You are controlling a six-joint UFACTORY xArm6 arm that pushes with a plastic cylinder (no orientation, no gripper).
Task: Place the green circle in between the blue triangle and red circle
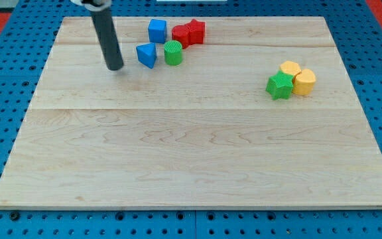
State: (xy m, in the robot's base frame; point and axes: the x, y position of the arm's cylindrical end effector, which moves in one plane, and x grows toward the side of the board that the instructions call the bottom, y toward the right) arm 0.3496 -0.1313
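Observation:
The green circle (173,52) sits near the view's top, just right of the blue triangle (147,55) and just below-left of the red circle (181,36). It nearly touches both. My tip (115,67) rests on the board to the left of the blue triangle, a short gap away from it. The dark rod rises from the tip toward the view's top left.
A blue cube (157,30) lies above the triangle. A red star (195,30) touches the red circle's right side. At the view's right a green star (280,85) and two yellow blocks (298,76) are clustered. The wooden board (191,153) lies on blue pegboard.

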